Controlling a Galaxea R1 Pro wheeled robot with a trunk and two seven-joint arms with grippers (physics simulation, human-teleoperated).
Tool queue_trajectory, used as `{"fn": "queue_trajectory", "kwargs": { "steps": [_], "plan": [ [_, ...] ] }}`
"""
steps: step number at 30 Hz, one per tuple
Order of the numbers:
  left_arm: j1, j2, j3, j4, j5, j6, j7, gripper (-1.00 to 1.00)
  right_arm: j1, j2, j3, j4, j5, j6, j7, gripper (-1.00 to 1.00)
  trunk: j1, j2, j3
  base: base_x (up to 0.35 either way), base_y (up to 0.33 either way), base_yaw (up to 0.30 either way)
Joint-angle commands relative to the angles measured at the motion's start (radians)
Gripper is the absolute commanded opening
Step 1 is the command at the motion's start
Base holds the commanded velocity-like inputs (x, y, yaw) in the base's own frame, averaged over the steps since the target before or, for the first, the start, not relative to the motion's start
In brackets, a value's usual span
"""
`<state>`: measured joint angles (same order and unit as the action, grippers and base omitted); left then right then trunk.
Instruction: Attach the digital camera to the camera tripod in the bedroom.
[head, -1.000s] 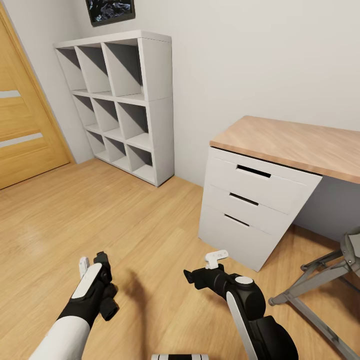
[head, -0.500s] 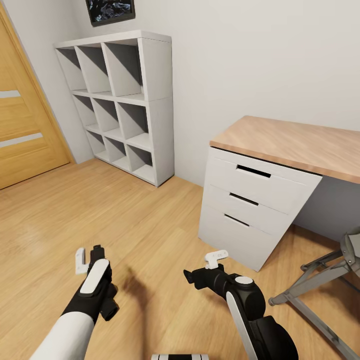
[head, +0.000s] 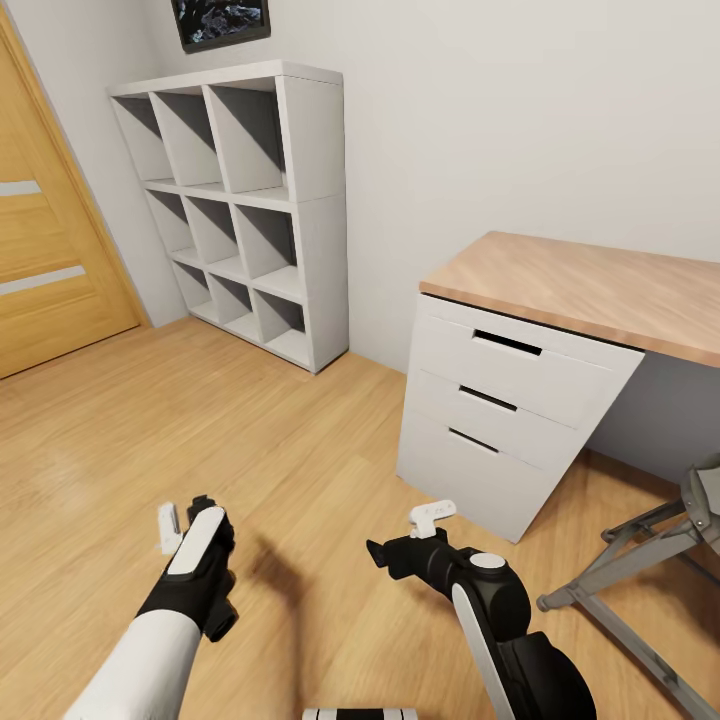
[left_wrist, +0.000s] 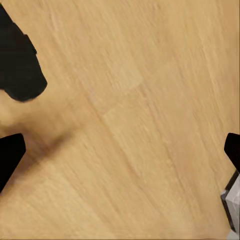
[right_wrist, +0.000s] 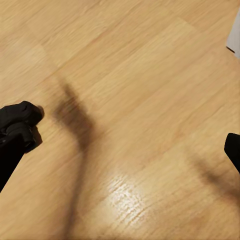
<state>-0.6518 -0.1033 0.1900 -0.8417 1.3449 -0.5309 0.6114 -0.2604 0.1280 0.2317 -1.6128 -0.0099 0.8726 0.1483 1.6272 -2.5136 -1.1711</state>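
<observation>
The digital camera and the camera tripod are out of view. This is the bedroom, with a light wood plank floor (head: 150, 420). My left gripper (head: 185, 515) hangs low over the bare floor at the front left, open with nothing between its fingers. In the left wrist view its fingertips (left_wrist: 10, 155) sit far apart at the frame's sides. My right gripper (head: 405, 535) hovers over the floor in front of the desk drawers, also open and empty, and its fingertips (right_wrist: 15, 130) are spread wide in the right wrist view.
White cube shelves (head: 245, 210) stand against the pale wall at the back left, beside a wooden door (head: 45, 260). A wood-topped white desk (head: 590, 285) with three drawers (head: 490, 400) is at the right. A grey stool (head: 640, 560) stands at the far right.
My left gripper shifted slightly left and forward, then back a little, turning at the wrist. The right arm and the camera view have not moved.
</observation>
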Motion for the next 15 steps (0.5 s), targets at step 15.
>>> {"fn": "queue_trajectory", "kwargs": {
  "steps": [15],
  "plan": [
    [-0.09, 0.003, 0.008, 0.006, 0.457, -0.064, 0.197, 1.0, 0.0, 0.001, 0.002, -0.001, -0.001, 0.004, 0.002, 1.0, 0.0, 0.0, -0.001, 0.0, 0.0, 0.0]
  ]
}}
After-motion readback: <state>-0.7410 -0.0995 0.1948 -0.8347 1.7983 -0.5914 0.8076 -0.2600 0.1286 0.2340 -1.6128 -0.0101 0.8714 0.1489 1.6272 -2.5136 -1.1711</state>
